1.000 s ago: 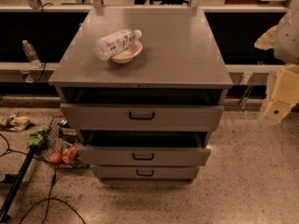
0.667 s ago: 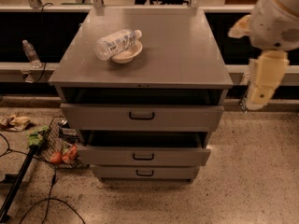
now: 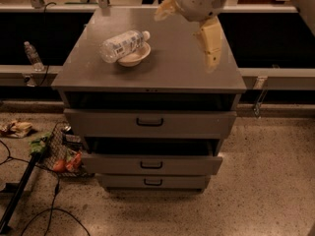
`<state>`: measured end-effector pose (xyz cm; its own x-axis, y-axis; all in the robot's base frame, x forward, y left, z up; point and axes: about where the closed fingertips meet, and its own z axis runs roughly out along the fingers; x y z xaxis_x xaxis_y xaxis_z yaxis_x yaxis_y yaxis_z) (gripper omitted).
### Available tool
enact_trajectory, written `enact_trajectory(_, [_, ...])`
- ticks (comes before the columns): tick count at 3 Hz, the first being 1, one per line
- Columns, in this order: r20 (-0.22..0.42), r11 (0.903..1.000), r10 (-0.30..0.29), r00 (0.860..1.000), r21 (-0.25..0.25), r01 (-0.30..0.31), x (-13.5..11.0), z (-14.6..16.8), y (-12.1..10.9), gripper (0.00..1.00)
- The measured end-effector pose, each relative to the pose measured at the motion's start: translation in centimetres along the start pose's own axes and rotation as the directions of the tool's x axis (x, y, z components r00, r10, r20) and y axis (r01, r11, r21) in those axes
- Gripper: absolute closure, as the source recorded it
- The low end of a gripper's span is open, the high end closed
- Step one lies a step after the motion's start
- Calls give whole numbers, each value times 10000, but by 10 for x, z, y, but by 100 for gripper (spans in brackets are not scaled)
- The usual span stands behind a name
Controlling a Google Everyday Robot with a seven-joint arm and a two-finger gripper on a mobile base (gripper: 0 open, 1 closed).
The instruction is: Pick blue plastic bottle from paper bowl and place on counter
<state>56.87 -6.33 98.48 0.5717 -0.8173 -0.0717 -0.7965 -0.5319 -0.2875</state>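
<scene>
The blue plastic bottle [image 3: 123, 44] lies on its side across the paper bowl [image 3: 135, 58], its white cap pointing right. The bowl sits on the left part of the counter [image 3: 172, 75], the grey top of the drawer cabinet. My gripper [image 3: 185, 41] hangs over the right half of the counter, to the right of the bowl and apart from it. It is open and empty: one cream finger [image 3: 211, 43] points down and the other [image 3: 165, 9] sticks out to the left.
The cabinet's top drawers [image 3: 150, 123] are pulled partly out toward me. A small thin clear bottle [image 3: 32, 55] stands on the ledge far left. A wire basket with rubbish [image 3: 61, 154], cables and a black bar lie on the floor at the lower left.
My arm and gripper have swung in from the right edge of the view to above the right half of the counter. The bottle and bowl have not moved.
</scene>
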Motion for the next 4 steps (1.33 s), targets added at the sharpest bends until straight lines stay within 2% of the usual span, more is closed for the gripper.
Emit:
enact_trajectory(1, [-65,9991,-153,9999,404,156,1,-3,-6,0])
enact_trajectory(2, [547,9931,-304,9980,1148,240,-6,11,-35,0])
enact_trajectory(3, [658,9826,-1040,9924,1615,923,-17,18,-82,0])
enact_trajectory(4, [763,9702,-1819,9803,1761,1663,-35,42,-131,0])
